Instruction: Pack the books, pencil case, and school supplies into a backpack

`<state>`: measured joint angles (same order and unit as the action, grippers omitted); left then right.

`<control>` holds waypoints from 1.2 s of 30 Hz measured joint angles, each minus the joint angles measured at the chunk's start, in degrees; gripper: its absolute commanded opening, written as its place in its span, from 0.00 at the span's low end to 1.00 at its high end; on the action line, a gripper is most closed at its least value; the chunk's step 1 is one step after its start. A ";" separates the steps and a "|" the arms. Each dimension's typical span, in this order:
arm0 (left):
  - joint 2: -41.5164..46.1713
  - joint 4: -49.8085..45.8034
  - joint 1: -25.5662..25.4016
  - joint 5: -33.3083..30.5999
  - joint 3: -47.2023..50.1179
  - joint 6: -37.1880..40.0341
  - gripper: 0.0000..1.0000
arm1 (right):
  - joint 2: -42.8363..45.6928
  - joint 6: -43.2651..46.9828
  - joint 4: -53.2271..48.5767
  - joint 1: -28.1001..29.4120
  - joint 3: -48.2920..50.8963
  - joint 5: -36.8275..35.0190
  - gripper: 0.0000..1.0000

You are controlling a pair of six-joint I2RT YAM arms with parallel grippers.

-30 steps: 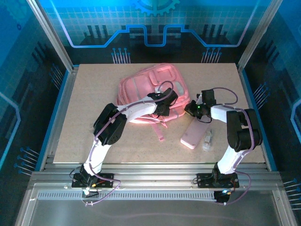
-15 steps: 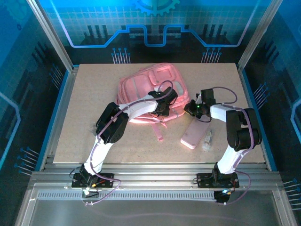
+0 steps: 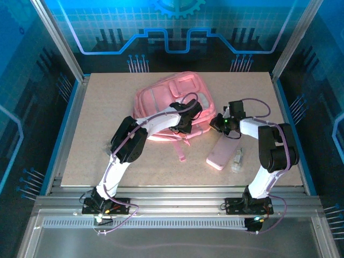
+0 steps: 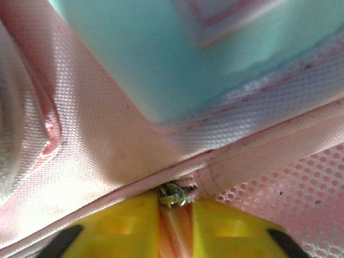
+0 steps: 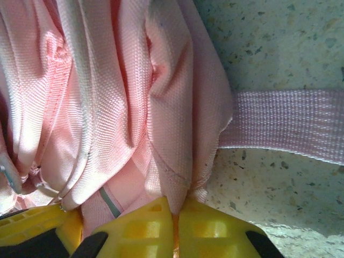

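The pink backpack [image 3: 169, 99] lies flat in the middle of the table. My left gripper [image 3: 185, 122] is at its near right edge. In the left wrist view this gripper [image 4: 175, 210] is shut on the backpack's pink zipper pull, just below the metal slider [image 4: 172, 194]. My right gripper [image 3: 217, 124] is at the backpack's right corner, and in its wrist view it [image 5: 175, 208] is shut on a fold of the backpack's pink fabric [image 5: 172, 134]. The pale-pink pencil case [image 3: 221, 153] and a small clear oblong supply [image 3: 237, 159] lie near the right arm. The books are out of view.
A pink strap [image 3: 182, 149] trails from the backpack toward the near edge, and another strap [image 5: 287, 131] runs across the speckled tabletop [image 5: 279, 48]. Metal frame posts [image 3: 56, 40] stand around the table. Bare table lies to the left [image 3: 102, 107].
The left gripper's jaws have closed onto the zipper pull, and the left arm has shifted slightly. The right gripper keeps its hold on the fabric.
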<state>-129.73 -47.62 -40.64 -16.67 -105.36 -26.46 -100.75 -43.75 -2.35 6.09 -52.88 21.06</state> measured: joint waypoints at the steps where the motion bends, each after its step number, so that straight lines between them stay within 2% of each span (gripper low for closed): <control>1: 0.00 -0.07 0.37 0.85 -0.09 -0.07 0.15 | 0.00 0.00 -0.15 0.02 -0.09 -0.02 0.07; 3: 0.04 -0.07 1.29 3.13 -0.31 -0.24 0.01 | 0.00 0.02 -0.20 0.02 -0.15 -0.07 0.05; 4: 0.15 -0.09 1.57 3.78 -0.31 -0.07 0.00 | -0.04 0.02 -0.20 0.02 -0.24 -0.15 0.04; 10: 1.53 -0.17 2.60 6.54 -0.31 0.11 0.00 | -0.33 0.02 -0.96 0.28 -1.29 -1.29 0.00; 19: 8.76 -0.98 4.09 10.36 1.22 4.13 0.00 | -1.25 1.57 -2.80 0.28 -4.37 -2.38 0.00; 28: 13.44 -0.52 8.87 14.60 11.43 8.66 0.00 | -2.32 3.08 -4.31 0.24 -6.64 -2.62 0.00; 32: 14.45 -5.35 10.78 15.04 15.50 8.66 0.00 | -2.84 3.93 -4.59 -0.96 -8.39 -5.51 0.00; 36: 15.80 -6.10 11.41 14.43 19.17 8.98 0.00 | -3.67 5.29 -5.35 -2.36 -10.80 -7.56 0.00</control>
<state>-113.93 -53.71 -29.23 -2.24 -86.19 -17.47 -104.42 -38.46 -7.70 3.73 -63.68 13.50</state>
